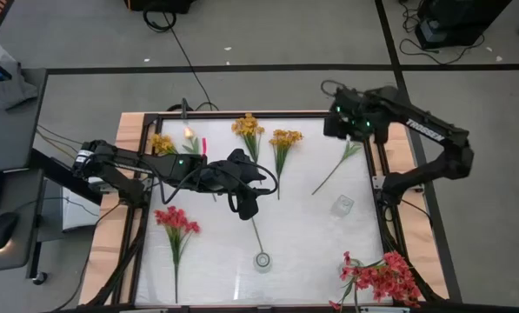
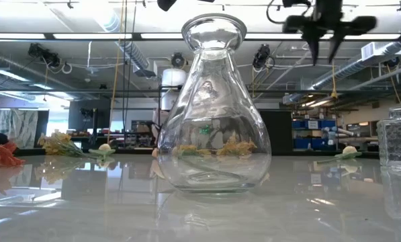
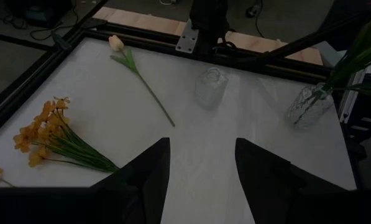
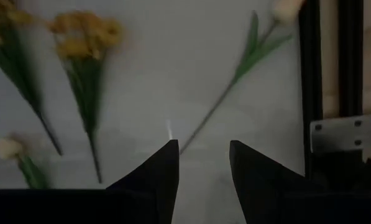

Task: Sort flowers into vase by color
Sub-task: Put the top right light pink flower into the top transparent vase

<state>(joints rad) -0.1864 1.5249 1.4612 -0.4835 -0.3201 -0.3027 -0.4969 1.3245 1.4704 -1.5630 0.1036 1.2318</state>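
Above the desk [image 1: 311,252] both hands hang with fingers apart and empty: left hand [image 3: 202,163] mid-desk, right hand [image 4: 201,163] over a peach-budded flower [image 4: 235,81]

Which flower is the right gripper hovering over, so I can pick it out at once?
Go to the table's far right corner, where the right gripper hangs open. Below it lies the peach bud stem, slanting alone toward the small glass vase. Unlike the bushy yellow cluster beside it, it is a single slim stem with one pale bud.
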